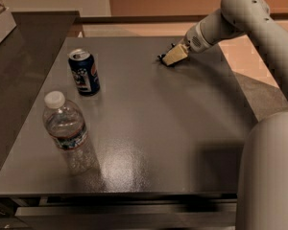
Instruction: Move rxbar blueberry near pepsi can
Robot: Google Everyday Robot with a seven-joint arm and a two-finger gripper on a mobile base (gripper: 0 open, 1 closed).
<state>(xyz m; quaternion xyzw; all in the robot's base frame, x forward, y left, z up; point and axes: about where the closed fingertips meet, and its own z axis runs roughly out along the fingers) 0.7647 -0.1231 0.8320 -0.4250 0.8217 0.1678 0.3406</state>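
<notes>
A clear plastic water bottle (66, 132) with a white cap (54, 99) stands upright at the near left of the grey counter (163, 128). A darker raised surface (24, 47) runs along the counter's left side. Tan floor (245, 56) shows beyond the right edge. The end effector (165, 59) sits low at the counter's far right.

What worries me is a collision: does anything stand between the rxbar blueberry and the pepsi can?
Nothing visible does. The gripper is at the rxbar blueberry on the table's far side; only bare tabletop lies between it and the pepsi can. The water bottle stands nearer the camera, off that line.
</notes>
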